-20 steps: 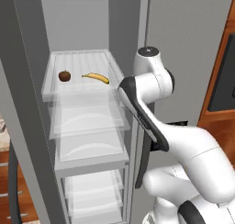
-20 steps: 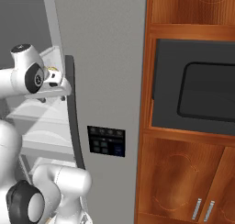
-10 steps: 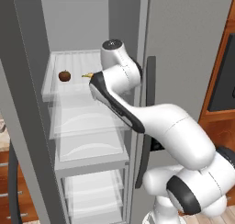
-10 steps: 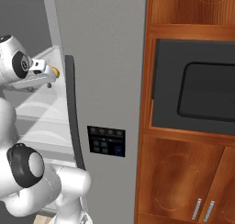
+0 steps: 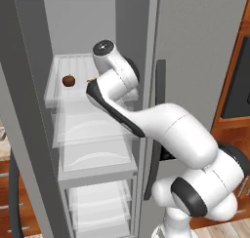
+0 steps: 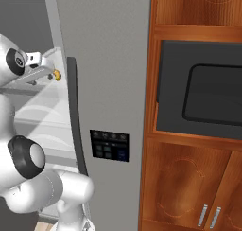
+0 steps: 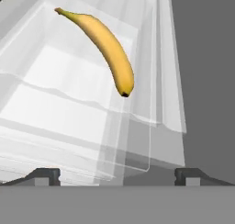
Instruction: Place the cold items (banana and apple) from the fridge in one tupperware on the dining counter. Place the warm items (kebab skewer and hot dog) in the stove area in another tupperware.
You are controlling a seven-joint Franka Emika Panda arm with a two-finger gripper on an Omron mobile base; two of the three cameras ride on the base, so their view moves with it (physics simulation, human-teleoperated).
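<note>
Reaching into the open fridge [image 5: 146, 32] at top-shelf height, gripper [image 7: 117, 175] spread wide and holding nothing. Banana [image 7: 103, 44] lying on the clear top shelf [image 7: 55, 103] just ahead of the fingertips [image 7: 43, 175], not touching them. Apple [image 5: 68, 80] further along the same shelf, well off to the gripper's left side.

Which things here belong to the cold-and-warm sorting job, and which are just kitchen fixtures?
Job:
banana on the fridge's upper shelf
apple on the same shelf
fridge, door open
tool, open, short of the banana

Not part of it:
microwave
wooden cabinets
</note>
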